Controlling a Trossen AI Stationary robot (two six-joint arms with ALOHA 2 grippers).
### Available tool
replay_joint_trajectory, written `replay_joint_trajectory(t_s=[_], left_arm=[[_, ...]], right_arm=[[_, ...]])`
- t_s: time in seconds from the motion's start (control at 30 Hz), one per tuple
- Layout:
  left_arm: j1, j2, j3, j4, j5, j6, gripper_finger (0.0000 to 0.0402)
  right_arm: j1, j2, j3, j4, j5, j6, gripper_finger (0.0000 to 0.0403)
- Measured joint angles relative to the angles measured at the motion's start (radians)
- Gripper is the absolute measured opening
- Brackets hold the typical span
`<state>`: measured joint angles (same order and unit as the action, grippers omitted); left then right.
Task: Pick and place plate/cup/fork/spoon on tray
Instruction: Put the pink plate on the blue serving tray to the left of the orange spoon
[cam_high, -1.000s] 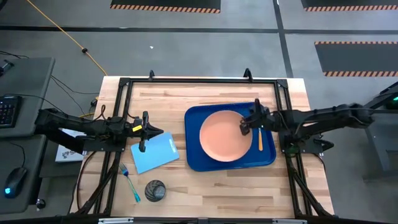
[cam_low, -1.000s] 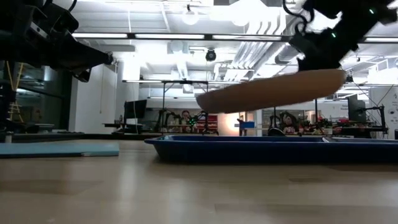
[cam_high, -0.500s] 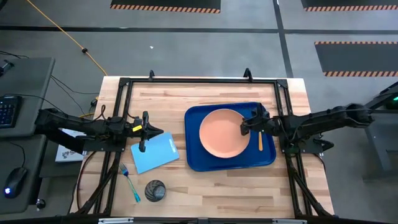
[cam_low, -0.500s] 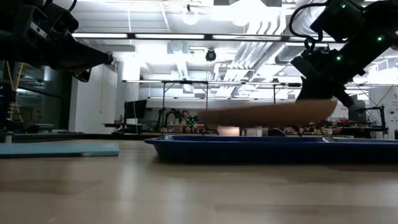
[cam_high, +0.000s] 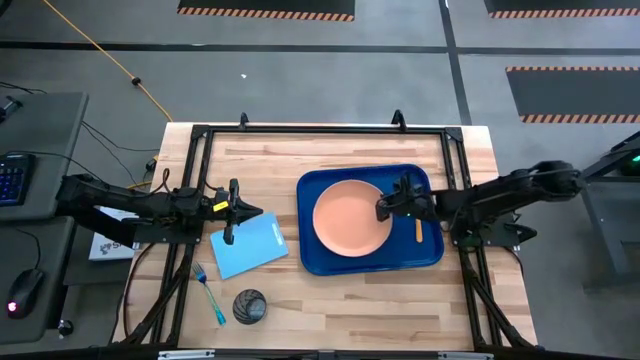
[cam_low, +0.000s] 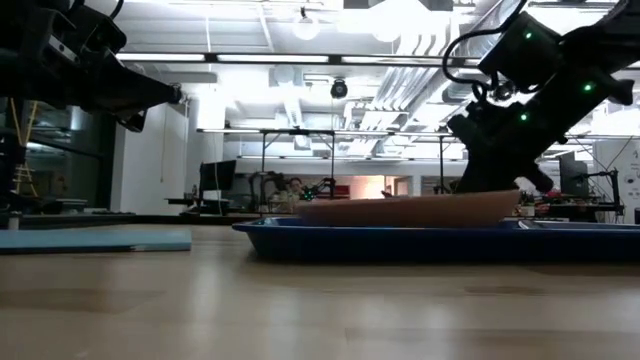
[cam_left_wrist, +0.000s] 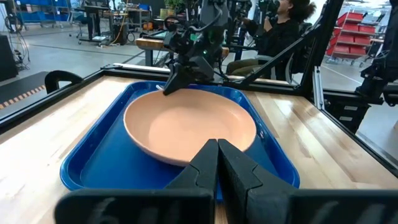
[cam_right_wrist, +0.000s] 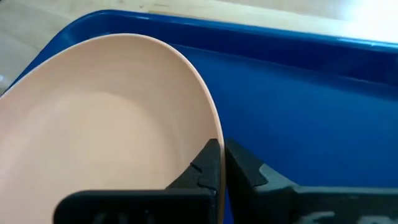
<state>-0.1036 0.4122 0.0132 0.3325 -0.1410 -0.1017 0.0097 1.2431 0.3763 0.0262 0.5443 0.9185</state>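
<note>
Left gripper: waiting, fingers pressed together, above the light-blue sheet. Fork, cup: still on the table. Plate: lowered since a second ago, now in the tray; right gripper pinching its rim; release next. Spoon: already in the tray.

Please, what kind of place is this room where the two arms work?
Probably a robotics lab or workshop. The wooden table stands on a grey floor with striped hazard markings, a keyboard lies on a side desk, and the low view shows more benches and equipment under open ceiling lights.
</note>
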Motion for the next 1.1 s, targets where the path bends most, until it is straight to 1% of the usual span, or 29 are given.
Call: replay_joint_trajectory(t_s=[0.27, 0.43, 0.53, 0.63, 0.73, 0.83, 0.97, 1.1], left_arm=[[0.0, 0.0, 0.0, 0.0, 0.0, 0.0, 0.0], [0.0, 0.0, 0.0, 0.0, 0.0, 0.0, 0.0], [0.0, 0.0, 0.0, 0.0, 0.0, 0.0, 0.0], [0.0, 0.0, 0.0, 0.0, 0.0, 0.0, 0.0], [0.0, 0.0, 0.0, 0.0, 0.0, 0.0, 0.0], [0.0, 0.0, 0.0, 0.0, 0.0, 0.0, 0.0], [0.0, 0.0, 0.0, 0.0, 0.0, 0.0, 0.0], [0.0, 0.0, 0.0, 0.0, 0.0, 0.0, 0.0]], right_arm=[[0.0, 0.096, 0.0, 0.129, -0.008, 0.024, 0.0002], [0.0, 0.098, 0.0, 0.132, -0.004, 0.027, 0.0019], [0.0, 0.096, 0.0, 0.132, -0.004, 0.025, 0.0035], [-0.001, 0.096, 0.001, 0.132, -0.004, 0.009, 0.0066], [-0.003, 0.088, 0.001, 0.13, -0.003, -0.011, 0.0107], [-0.003, 0.05, 0.001, 0.125, 0.004, -0.068, 0.0152], [-0.003, -0.064, 0.001, 0.086, 0.006, -0.15, 0.0204], [0.003, -0.22, 0.002, 0.001, 0.025, -0.202, 0.0235]])
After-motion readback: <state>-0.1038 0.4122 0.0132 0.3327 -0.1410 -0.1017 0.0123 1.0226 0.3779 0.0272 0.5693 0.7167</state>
